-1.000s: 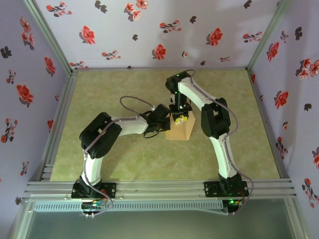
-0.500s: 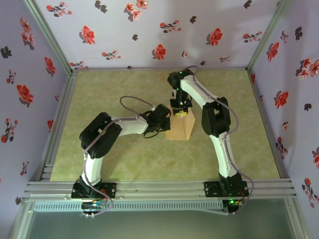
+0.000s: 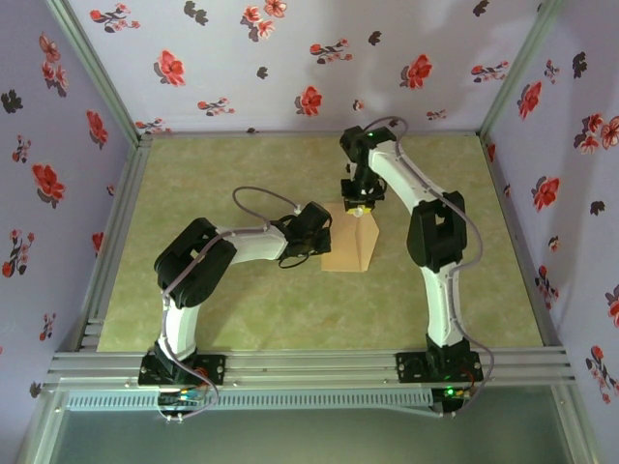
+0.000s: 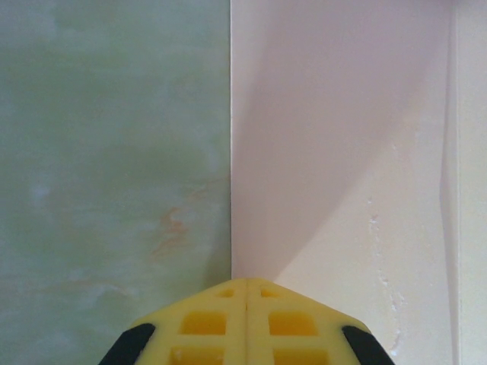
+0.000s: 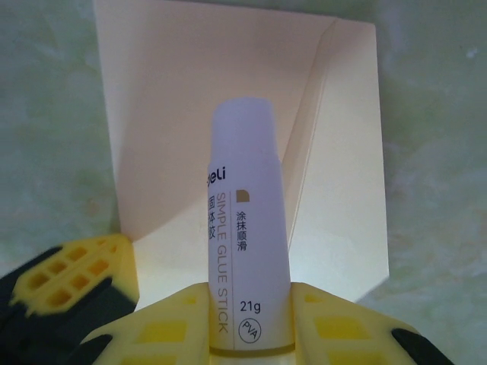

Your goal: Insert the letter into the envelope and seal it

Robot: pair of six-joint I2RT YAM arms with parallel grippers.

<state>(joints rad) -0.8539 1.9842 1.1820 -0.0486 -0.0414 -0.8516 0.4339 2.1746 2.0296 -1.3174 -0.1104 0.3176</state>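
**Glue stick poised over envelope, sealing step likely**

Right gripper is part closed, clamping a smooth white plastic glue stick by its base. The stick's top points down at the envelope just below, probably to glue the flap. Left gripper is fully closed and empty, tips at the envelope's edge, likely pinning it. Envelope is flat, matte tan paper, creased. Table is mottled green.

A white glue stick with a rounded cap points lengthwise away from the lens, printed "deli", "SIMPLE GLUE STICK" and "PVA". The table top is a pale green marbled mat. Lilac walls with red and dark flowers close the left, far and right sides. Aluminium rails run along the near edge.
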